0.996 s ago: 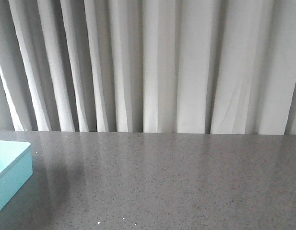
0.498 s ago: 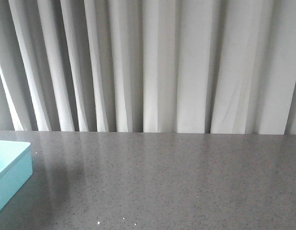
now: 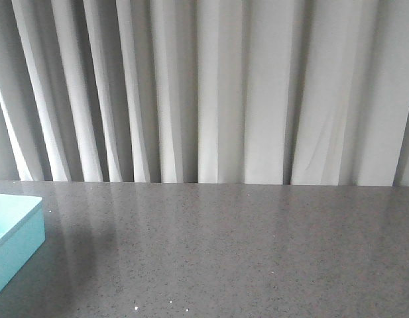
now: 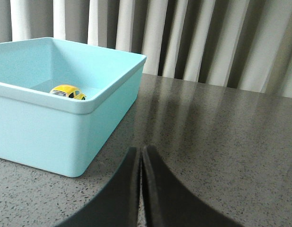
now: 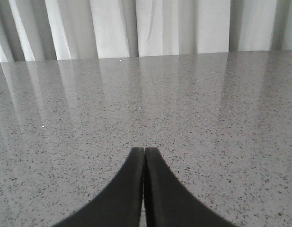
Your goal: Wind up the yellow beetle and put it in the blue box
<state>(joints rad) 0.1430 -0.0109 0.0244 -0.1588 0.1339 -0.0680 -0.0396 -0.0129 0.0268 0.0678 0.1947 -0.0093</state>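
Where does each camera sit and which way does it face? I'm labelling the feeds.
Front: looks forward over the grey table to the curtain; no arm shows.
Left wrist: behind the shut left gripper, toward the blue box holding the yellow beetle.
Right wrist: behind the shut right gripper, over table.
Front and left wrist share the box.

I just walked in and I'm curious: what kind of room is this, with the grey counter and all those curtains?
Probably a staged test area, not a home: a bare speckled grey table, pale curtains as a backdrop, and only a blue box holding a yellow beetle.
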